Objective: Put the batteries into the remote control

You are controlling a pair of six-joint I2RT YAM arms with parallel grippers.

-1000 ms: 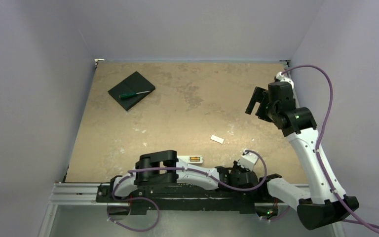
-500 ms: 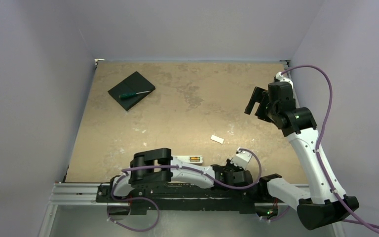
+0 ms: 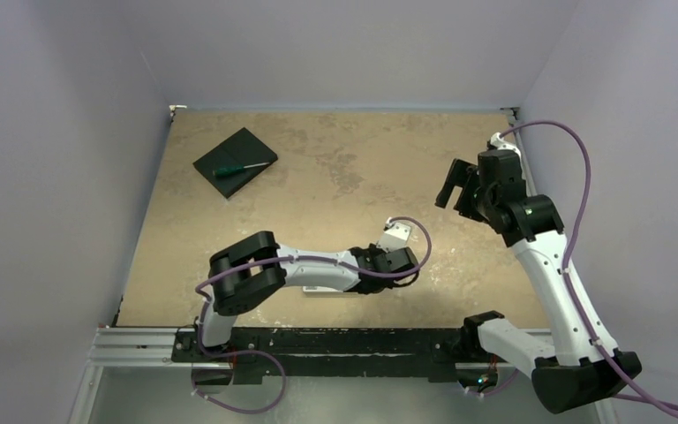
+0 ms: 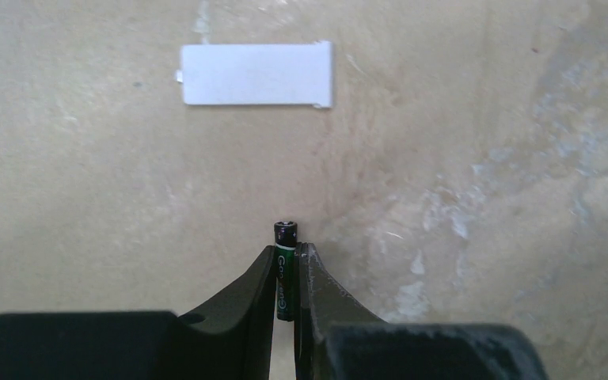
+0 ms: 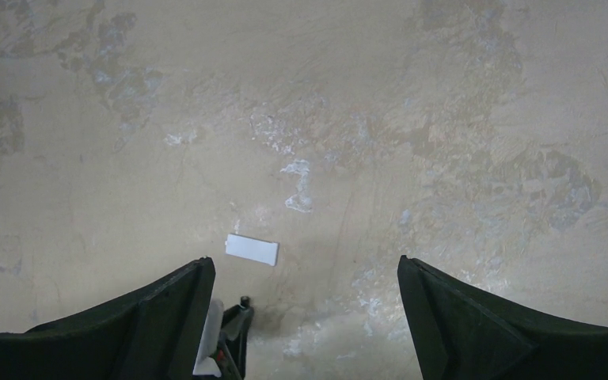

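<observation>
My left gripper [image 4: 286,250] is shut on a battery [image 4: 285,236], a thin dark-green cylinder standing upright between the fingers with its black end poking out above the tips. From above, that gripper [image 3: 402,262] hangs over the middle of the table. The white remote control [image 3: 331,291] lies under the left forearm, and only a strip of it shows. My right gripper [image 5: 305,269] is open and empty, raised over the right side of the table [image 3: 455,187]. In the right wrist view the battery's tip [image 5: 244,301] shows low down beside the left finger.
A small flat white cover [image 4: 257,74] lies on the table just beyond the left fingertips, and shows in the right wrist view as a cover [image 5: 252,249]. A black square pad [image 3: 229,152] with a green-handled screwdriver [image 3: 240,168] on it sits at the far left.
The left arm has swung from the table's near edge out over the middle, toward the white cover, and now hides most of the remote. The right arm has hardly moved.
</observation>
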